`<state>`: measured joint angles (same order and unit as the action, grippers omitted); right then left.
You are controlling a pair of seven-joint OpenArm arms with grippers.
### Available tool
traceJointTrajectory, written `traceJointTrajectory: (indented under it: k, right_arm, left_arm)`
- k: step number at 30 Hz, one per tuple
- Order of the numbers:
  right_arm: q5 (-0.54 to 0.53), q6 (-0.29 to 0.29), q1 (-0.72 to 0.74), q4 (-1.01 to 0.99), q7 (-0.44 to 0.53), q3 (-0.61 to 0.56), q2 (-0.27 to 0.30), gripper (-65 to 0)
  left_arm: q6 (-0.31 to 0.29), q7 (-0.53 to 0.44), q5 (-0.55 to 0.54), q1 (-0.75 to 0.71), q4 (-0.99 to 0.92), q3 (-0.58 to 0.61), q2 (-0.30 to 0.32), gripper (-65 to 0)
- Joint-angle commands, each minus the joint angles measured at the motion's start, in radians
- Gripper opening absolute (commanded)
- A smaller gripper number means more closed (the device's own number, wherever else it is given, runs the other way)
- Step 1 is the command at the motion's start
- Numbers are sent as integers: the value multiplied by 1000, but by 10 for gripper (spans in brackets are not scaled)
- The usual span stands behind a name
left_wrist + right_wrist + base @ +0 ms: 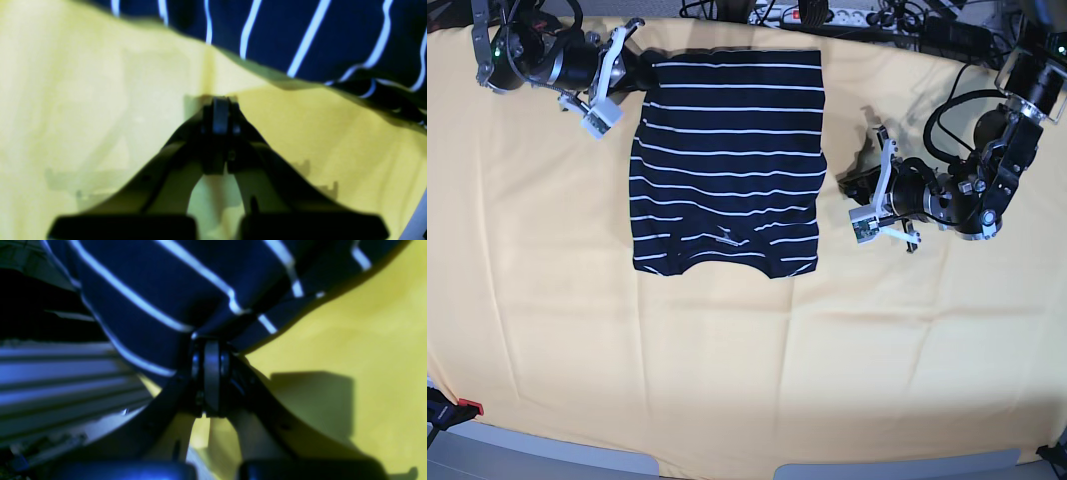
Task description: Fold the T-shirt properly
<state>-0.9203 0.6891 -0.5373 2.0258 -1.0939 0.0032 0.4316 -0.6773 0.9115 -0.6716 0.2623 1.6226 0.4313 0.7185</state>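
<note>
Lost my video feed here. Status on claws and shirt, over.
Right claw shut on the T-shirt at its far corner. Left claw shut, empty, beside the shirt. Shirt partly folded on the yellow cloth. Nothing in the way.

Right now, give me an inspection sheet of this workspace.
Surface: yellow cloth, lightly creased.
Job's things: T-shirt lying partly folded, sleeves tucked in.
Clutter: nothing seen on the cloth.
Grippers: right gripper shut on the T-shirt's far corner; left gripper shut, empty, beside the shirt.
Cables: black cables by the left arm; power strip at the far edge.
Surroundings: grey edge in front.
</note>
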Motion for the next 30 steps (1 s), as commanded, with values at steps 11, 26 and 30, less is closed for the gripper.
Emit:
traceJointTrajectory:
  k: [11, 26, 30]
  right_arm:
    - [84, 3, 39, 79, 105, 84, 9, -650]
    - [-466, 9, 53, 117, -103, 698, -18, -650]
    - [-563, 9, -34, 117, -173, 814, -19, -650]
  left_arm:
    - [5, 13, -71, 17, 10, -67, 19, -650]
    - [-21, 401, -812, -190, 36, -647, 19, -650]
    - [-21, 417, -812, -308, 131, -795, 19, -650]
